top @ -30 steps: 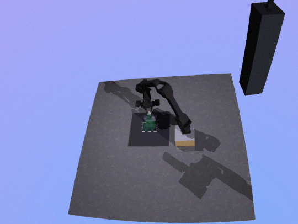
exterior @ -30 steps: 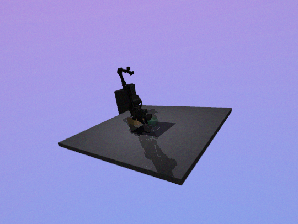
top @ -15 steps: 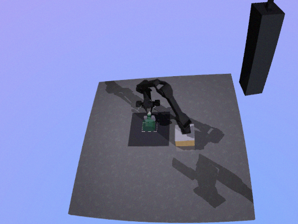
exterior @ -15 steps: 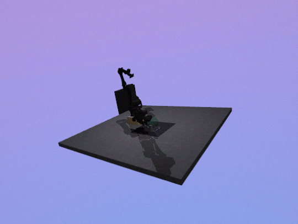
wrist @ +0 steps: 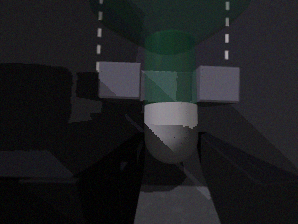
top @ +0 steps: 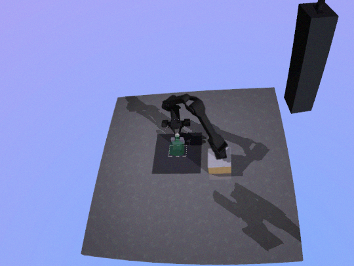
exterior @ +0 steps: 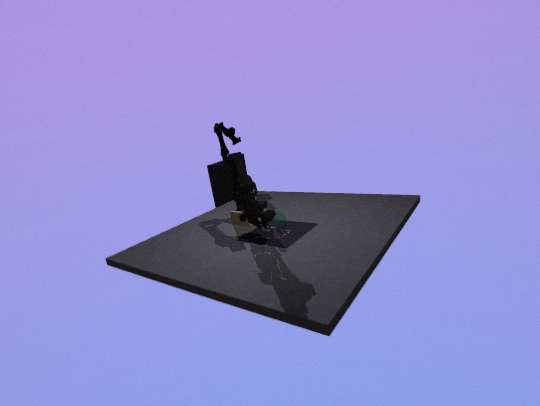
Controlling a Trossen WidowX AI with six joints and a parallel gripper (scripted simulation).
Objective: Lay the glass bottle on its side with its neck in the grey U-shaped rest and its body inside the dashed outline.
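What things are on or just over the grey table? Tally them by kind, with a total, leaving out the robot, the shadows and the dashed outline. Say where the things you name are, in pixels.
Bottle (top: 177, 151) (exterior: 280, 220) (wrist: 170, 87): 1
Neck rest (top: 172, 141) (exterior: 273, 232) (wrist: 119, 80): 1
Dark mat (top: 177, 166) (exterior: 302, 228) (wrist: 272, 35): 1
White and orange block (top: 219, 170) (exterior: 238, 219): 1
Total: 4
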